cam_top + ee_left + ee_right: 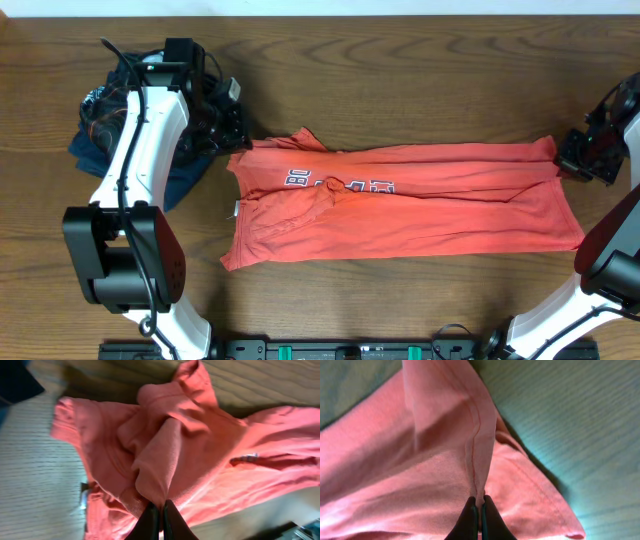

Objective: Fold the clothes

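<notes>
The coral-red T-shirt [420, 205] lies stretched left to right across the wooden table, partly folded, with part of its white-outlined lettering [340, 182] showing. My left gripper [232, 132] is at the shirt's upper left corner, shut on a pinched fold of its fabric [160, 506]. The shirt [165, 445] bunches up in front of it. My right gripper [577, 158] is at the shirt's upper right corner, shut on a hemmed edge of the shirt [479, 502]. The fabric [420, 485] rises from the table there.
A dark navy garment with orange line print [105, 120] lies crumpled at the far left, under the left arm. Its dark edge shows in the left wrist view [17, 380]. Bare wooden table [420, 90] surrounds the shirt.
</notes>
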